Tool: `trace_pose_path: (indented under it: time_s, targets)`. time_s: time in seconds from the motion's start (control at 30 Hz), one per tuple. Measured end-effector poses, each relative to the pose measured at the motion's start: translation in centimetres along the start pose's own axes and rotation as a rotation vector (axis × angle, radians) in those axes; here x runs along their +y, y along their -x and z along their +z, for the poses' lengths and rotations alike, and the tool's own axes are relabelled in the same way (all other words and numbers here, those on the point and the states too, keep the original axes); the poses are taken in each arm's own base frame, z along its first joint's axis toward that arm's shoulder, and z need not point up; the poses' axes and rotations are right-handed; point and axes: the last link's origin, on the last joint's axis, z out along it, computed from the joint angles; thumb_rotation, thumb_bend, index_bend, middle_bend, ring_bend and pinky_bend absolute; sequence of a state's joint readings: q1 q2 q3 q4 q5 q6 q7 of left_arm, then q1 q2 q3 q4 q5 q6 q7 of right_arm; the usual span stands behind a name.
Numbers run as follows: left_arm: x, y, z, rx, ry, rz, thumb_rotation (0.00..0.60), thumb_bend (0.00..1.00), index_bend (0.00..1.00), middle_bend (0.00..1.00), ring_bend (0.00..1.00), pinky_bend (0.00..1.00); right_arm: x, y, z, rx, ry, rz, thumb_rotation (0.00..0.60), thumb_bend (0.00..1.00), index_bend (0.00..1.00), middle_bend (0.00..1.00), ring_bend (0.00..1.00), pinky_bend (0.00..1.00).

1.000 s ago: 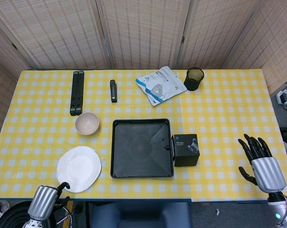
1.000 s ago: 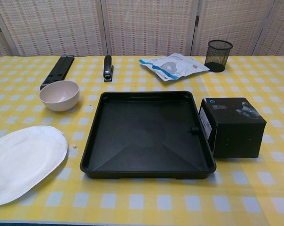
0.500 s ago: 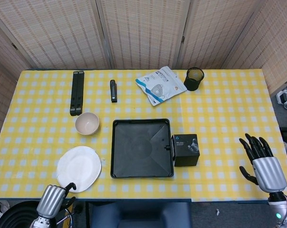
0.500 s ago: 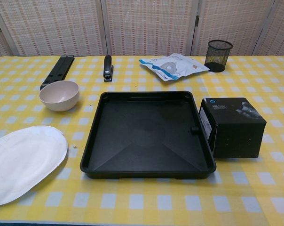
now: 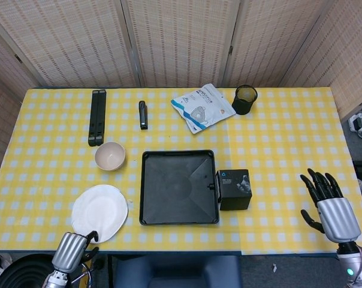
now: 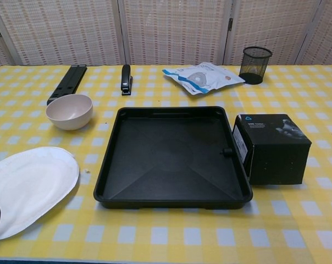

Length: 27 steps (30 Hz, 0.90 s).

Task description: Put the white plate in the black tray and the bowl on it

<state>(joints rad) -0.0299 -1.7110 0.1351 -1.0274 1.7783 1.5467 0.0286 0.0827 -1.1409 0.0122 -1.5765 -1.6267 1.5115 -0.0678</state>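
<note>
lying flat, white plate (image 5: 99, 212) near-left of black tray (image 5: 178, 187), long axis near-left to far-right | bowl (image 5: 110, 156) upright, far-left of tray | left hand (image 5: 71, 251) grip unclear | right hand (image 5: 328, 205) fingers spread, empty

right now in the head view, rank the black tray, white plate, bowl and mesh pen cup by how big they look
1. black tray
2. white plate
3. bowl
4. mesh pen cup, close to the bowl and farther from the camera, so that last pair is unsure
</note>
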Motion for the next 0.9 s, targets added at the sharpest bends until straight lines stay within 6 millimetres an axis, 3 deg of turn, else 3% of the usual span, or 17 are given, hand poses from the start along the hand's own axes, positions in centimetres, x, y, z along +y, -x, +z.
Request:
trace_pose_path:
  time_s: [0.7,0.9]
  targets:
    - [-0.6,1.3,1.3,0.010,-0.040,0.012,0.600,0.29,0.59,1.00,1.00,1.00,0.2,0.0,0.2,-0.009,0.009,0.002,0.600,0.33,0.00,0.00,0.00,0.00]
    - [-0.6,1.4,1.5,0.021,-0.038,0.009,0.600,0.39,0.63,1.00,1.00,1.00,0.3,0.0,0.3,-0.010,0.013,0.000,0.600,0.33,0.00,0.00,0.00,0.00]
